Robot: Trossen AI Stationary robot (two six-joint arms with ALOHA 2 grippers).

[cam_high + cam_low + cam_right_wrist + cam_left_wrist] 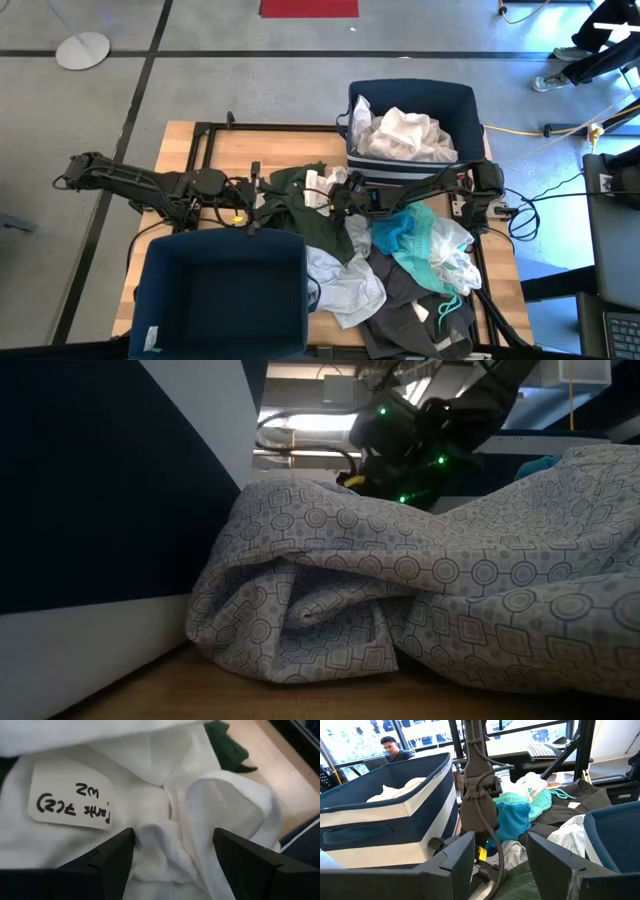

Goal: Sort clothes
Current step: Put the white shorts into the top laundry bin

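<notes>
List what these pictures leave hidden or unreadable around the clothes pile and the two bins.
- Near navy fabric bin: the high view's bottom edge cuts off its near side.
- Dark grey garment: teal garment and pale patterned cloth cover much of it; the bottom edge crops it.
- Low view: patterned cloth blocks nearly the whole table.
- Right gripper: white garment fills its view; the handwritten tag cannot be read with certainty.
</notes>
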